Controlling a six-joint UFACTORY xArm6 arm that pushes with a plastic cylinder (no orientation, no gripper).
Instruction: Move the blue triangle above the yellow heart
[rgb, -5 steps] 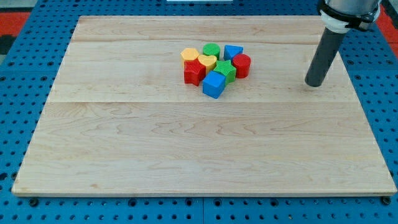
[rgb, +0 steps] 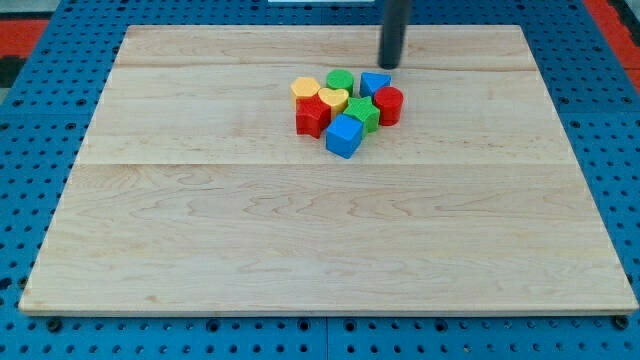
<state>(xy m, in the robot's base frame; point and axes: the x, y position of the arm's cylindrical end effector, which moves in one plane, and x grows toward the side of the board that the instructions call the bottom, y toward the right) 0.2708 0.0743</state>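
Blue pegboard (rgb: 30, 150) surrounds a pale wooden tabletop (rgb: 300, 250) that fills most of the camera view, its planks running from the view's left to its right.

All the blocks sit in one tight cluster a little above the tabletop's middle. The blue triangle (rgb: 375, 83) is at the cluster's top right, with a green block (rgb: 340, 80) just to its left and a red cylinder (rgb: 389, 104) touching it from below right. The yellow heart (rgb: 334, 98) lies in the cluster's middle, down and to the left of the blue triangle, so the triangle is not directly above it. A yellow-orange block (rgb: 305, 88) sits at the top left, a red block (rgb: 312, 116) below it, a second green block (rgb: 362, 113) right of the heart, and a blue cube (rgb: 344, 135) at the bottom edge of the group.

This arm carries no hand, only a dark rod coming down from the view's top edge. My tip (rgb: 389, 66) stands just above the blue triangle, slightly to its right; whether it touches the block I cannot tell.
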